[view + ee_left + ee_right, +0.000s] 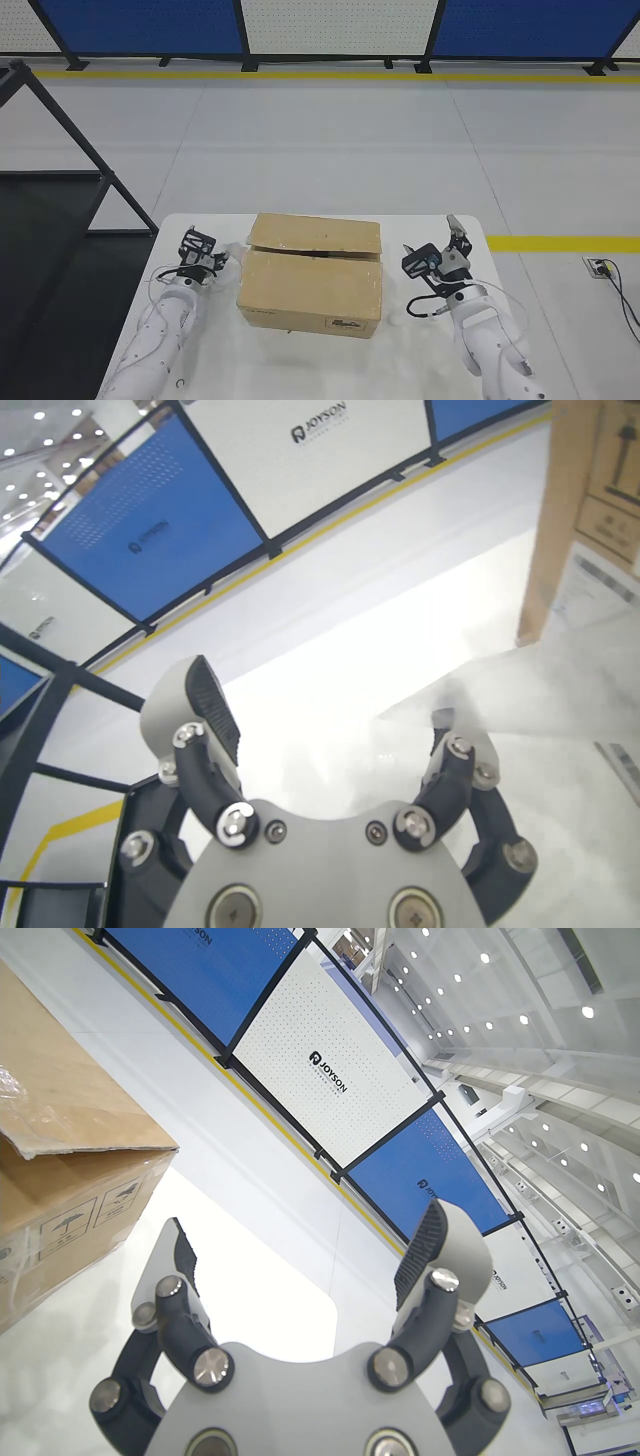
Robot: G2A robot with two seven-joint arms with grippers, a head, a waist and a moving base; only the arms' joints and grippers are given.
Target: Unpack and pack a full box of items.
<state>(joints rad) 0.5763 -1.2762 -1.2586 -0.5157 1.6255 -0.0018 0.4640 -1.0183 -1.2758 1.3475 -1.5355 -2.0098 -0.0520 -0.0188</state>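
Cardboard box (pixel 312 275) sits mid table (pixel 410 355), closer to the far edge. Top flaps (pixel 315 235) folded shut, so unpacking prob. not begun. L gripper (pixel 327 710) off box's left side, R gripper (pixel 307 1243) off its right. Both spread wide, holding nothing, clear of the box. Looks staged either side to get at the flaps.

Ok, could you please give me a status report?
Left gripper and right gripper open, empty, flanking the box. Box on table, flaps shut. Clear plastic film in the way between left gripper and box.
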